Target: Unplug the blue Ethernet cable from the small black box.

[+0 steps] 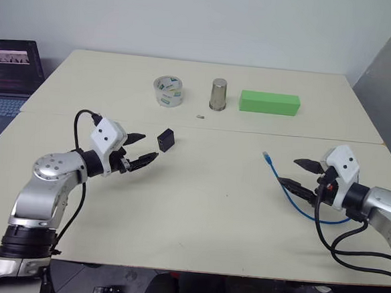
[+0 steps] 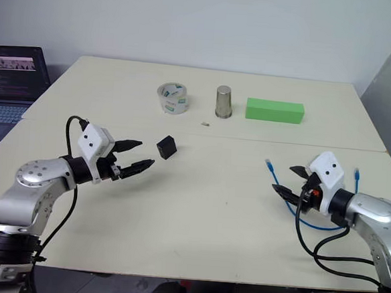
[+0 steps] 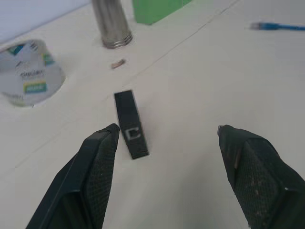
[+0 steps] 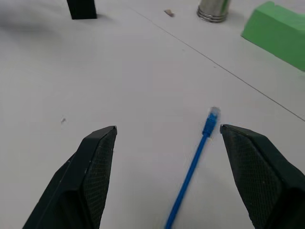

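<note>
The small black box [image 1: 166, 140] stands on its edge on the cream table, left of centre, with its empty port [image 3: 132, 132] facing my left gripper. My left gripper [image 1: 148, 148] hovers just short of the box, open, with nothing between its fingers. The blue Ethernet cable [image 1: 292, 197] lies loose on the table at the right, apart from the box. One clear plug [image 1: 266, 155] points toward the table's middle and the other end [image 2: 356, 174] lies beyond my right wrist. My right gripper [image 1: 289, 172] is open above the cable, its fingers on either side of the cable [image 4: 190, 167] without touching it.
At the back stand a tape roll [image 1: 168, 91], a metal cup [image 1: 218, 94] and a long green block [image 1: 269, 103], with a tiny scrap [image 1: 199, 116] in front of the cup. A laptop [image 1: 9, 73] sits off the table's left. Black robot cables [image 1: 349, 248] trail near the right front edge.
</note>
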### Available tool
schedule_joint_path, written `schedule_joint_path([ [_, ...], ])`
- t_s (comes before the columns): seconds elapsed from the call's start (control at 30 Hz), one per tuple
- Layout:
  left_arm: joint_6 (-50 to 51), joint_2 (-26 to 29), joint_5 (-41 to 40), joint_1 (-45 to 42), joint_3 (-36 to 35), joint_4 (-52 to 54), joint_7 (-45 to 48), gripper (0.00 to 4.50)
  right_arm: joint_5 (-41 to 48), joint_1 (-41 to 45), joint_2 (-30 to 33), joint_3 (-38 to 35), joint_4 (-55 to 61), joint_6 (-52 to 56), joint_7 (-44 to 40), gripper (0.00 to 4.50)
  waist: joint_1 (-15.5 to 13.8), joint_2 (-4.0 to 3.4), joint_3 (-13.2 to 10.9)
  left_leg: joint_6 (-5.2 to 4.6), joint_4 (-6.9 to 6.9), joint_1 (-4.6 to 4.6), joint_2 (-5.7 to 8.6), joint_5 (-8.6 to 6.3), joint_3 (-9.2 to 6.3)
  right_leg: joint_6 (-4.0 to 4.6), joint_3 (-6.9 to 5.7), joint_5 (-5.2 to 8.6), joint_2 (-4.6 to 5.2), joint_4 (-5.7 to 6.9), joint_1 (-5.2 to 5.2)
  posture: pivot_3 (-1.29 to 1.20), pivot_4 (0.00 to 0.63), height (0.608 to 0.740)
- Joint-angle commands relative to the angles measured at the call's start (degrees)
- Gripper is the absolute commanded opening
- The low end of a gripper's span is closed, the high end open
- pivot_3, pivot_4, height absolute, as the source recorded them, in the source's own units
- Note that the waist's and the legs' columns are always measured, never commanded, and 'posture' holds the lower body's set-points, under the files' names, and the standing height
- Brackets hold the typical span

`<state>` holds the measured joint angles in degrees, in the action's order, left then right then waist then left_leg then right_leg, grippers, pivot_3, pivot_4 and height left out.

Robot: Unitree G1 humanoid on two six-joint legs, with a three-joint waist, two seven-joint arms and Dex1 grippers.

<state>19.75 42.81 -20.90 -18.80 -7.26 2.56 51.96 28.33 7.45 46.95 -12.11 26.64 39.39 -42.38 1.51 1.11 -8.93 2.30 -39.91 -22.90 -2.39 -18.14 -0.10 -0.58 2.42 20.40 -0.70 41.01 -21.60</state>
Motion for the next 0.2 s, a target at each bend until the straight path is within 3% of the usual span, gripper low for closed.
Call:
schedule_joint_path([
  [0.03,2.74,1.93,-2.85,-1.22,-1.60,2.99,1.94,3.51,0.85,-0.63,1.48,-2.76,1.10,-0.83,-1.23,3.67,0.01,0.00,0.00,0.00,0.00,0.00,0.00,0.00,0.00,0.00,0.00,0.00,-0.01,-0.01,0.00,0.00,0.150,0.740],
  [0.2,5.34,1.71,-5.09,-1.79,-2.13,4.16,2.11,3.51,1.37,-0.40,1.72,-3.45,1.54,0.19,-1.19,3.67,0.00,0.00,-0.01,0.00,-0.01,-0.02,0.00,0.00,0.00,0.00,0.01,0.00,-0.01,-0.02,0.00,0.00,0.150,0.740],
])
